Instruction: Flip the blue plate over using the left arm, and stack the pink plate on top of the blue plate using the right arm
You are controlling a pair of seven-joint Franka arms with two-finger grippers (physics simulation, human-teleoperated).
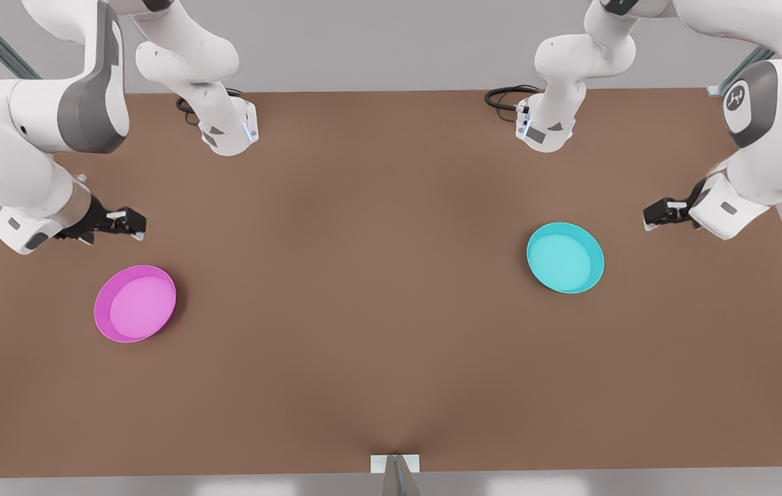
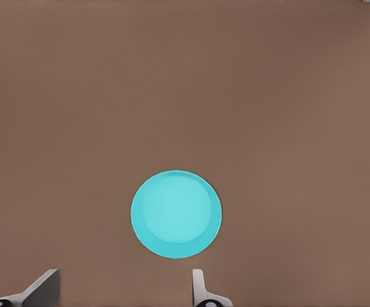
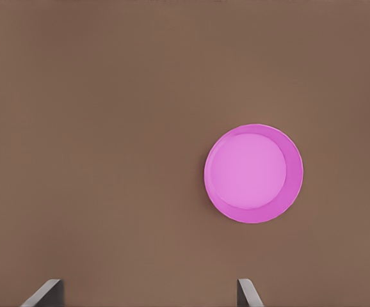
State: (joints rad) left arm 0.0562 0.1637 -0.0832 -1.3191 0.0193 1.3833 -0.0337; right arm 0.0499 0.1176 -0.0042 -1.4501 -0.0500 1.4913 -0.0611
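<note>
The blue plate lies rim-up on the brown bench, toward the front view's right, its flat inside facing upward. The pink plate also lies rim-up, toward the front view's left and slightly nearer the camera, well apart from the blue one. Neither plate touches anything but the bench.

The left hand hangs above the bench near the blue plate, on the side toward the front view's right and a little farther back. Its arm reaches in from that edge with the wrist angled down. In the left wrist view the blue plate sits just ahead of two widely spread fingertips, nothing between them.

The right hand hangs above the bench just behind the pink plate, its arm bent in from the front view's left edge. In the right wrist view the pink plate lies ahead of wide-spread fingertips, which hold nothing.
</note>
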